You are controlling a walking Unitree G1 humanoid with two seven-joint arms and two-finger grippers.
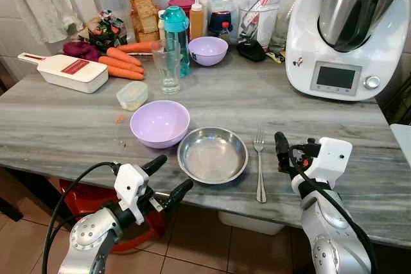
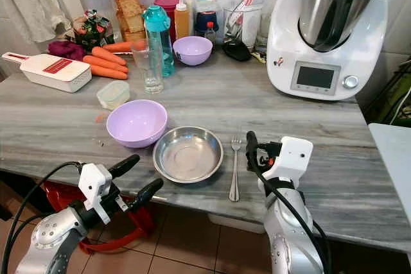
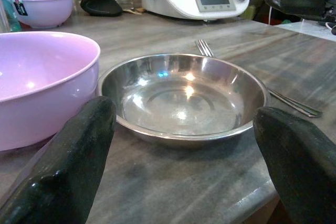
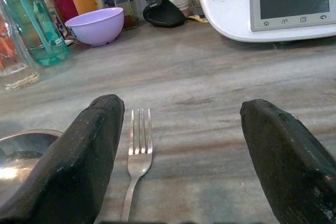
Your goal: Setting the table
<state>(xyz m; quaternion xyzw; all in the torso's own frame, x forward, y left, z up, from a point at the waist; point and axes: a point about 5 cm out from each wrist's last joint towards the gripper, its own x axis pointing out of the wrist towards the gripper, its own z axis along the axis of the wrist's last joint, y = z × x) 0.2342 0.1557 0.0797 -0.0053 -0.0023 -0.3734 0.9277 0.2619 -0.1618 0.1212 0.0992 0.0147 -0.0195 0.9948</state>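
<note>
**Place setting at counter edge: hazards noted**

Item 1. Round stainless-steel dish [image 1: 212,154], lower centre of the left eye view, on the grey veined marble counter [image 1: 77,126], close to its near edge. Touching or just beside it at upper left: large lilac plastic bowl [image 1: 160,122].

Item 2. Slim steel fork [image 1: 259,162], just right of the dish, tines away from the robot, handle end reaching toward the counter edge.

Item 3. Left gripper [image 1: 167,176], lower left, fingers spread wide, empty, facing the dish rim from off the edge.

Item 4. Right gripper [image 4: 178,145], lower right, fingers wide, empty, to the right of the fork.

Risks, as judged: a low approach could have pushed the dish into the bowl; a glancing finger could have skidded the fork off the edge; the shallow dish rim offered little grip.
</note>
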